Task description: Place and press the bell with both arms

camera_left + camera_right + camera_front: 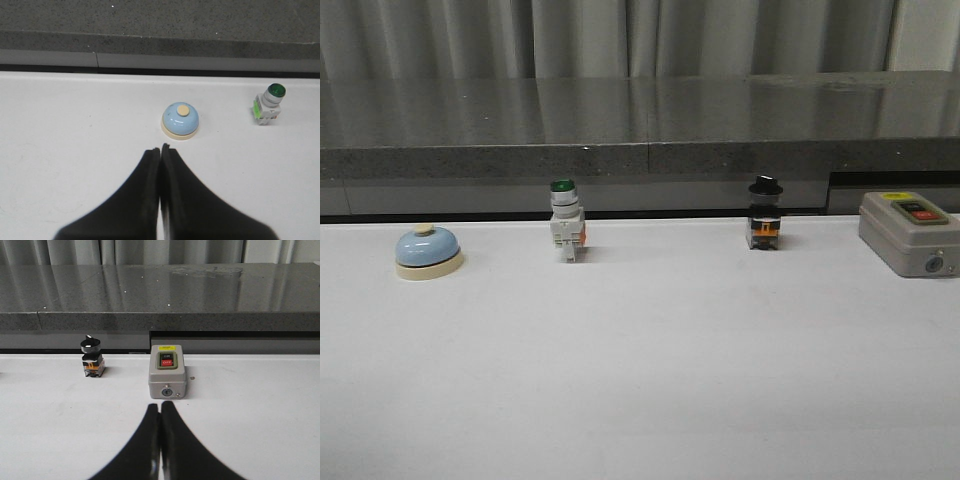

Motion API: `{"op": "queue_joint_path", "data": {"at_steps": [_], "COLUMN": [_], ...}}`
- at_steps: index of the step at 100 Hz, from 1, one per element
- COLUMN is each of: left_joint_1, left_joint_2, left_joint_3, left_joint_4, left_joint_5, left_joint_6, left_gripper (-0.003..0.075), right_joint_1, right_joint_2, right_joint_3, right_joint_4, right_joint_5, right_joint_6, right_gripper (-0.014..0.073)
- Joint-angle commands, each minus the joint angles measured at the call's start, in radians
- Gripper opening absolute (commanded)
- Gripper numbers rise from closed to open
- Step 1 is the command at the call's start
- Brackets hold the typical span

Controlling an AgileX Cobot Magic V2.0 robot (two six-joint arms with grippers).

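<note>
Left gripper (160, 148) closed | bell (180, 120) just ahead, apart

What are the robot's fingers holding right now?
Nothing. Both the left gripper and right gripper are shut with nothing between the fingers; the bell sits untouched on the table.

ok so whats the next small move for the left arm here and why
Probably open the left gripper and ease it toward the bell. Its fingers are shut together, nothing held, and the bell sits untouched on the table just ahead of the tips, beside the green-capped switch.
</note>
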Motion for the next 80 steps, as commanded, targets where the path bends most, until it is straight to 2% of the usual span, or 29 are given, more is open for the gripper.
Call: {"op": "queue_joint_path", "data": {"at_steps": [1,13,23,30,42,49,54,70,80], "left_joint_1": [-0.007,-0.007,-0.007,-0.007,-0.007,-0.007,-0.007,-0.007,-0.022], "left_joint_2": [0.052,0.108,0.124,0.124,0.124,0.124,0.124,0.145,0.187], "left_joint_3": [-0.063,-0.094,-0.101,-0.101,-0.101,-0.101,-0.101,-0.113,-0.148], "left_joint_4": [0.000,0.004,0.004,0.004,0.004,0.004,0.004,-0.004,-0.009], "left_joint_5": [-0.052,-0.052,-0.054,-0.054,-0.054,-0.054,-0.052,-0.056,-0.050], "left_joint_6": [-0.001,-0.001,0.001,0.020,0.020,0.020,0.020,0.020,0.020], "left_gripper": [-0.0019,-0.0008,0.0098,0.0247,0.0568,0.0678,0.0701,0.0659,0.0659], "right_joint_1": [0.001,0.001,0.001,0.001,0.001,0.001,0.001,0.001,0.001], "right_joint_2": [-0.012,-0.012,-0.012,-0.012,-0.012,-0.012,-0.012,-0.012,-0.012], "right_joint_3": [-0.017,-0.017,-0.017,-0.017,-0.017,-0.017,-0.017,-0.017,-0.017], "right_joint_4": [-0.014,-0.014,-0.014,-0.014,-0.014,-0.014,-0.014,-0.014,-0.014], "right_joint_5": [-0.092,-0.092,-0.092,-0.092,-0.092,-0.092,-0.092,-0.092,-0.092], "right_joint_6": [-0.005,-0.005,-0.005,-0.005,-0.005,-0.005,-0.005,-0.005,-0.005], "right_gripper": [-0.0060,-0.0060,-0.0060,-0.0060,-0.0060,-0.0060,-0.0060,-0.0060,-0.0060]}}
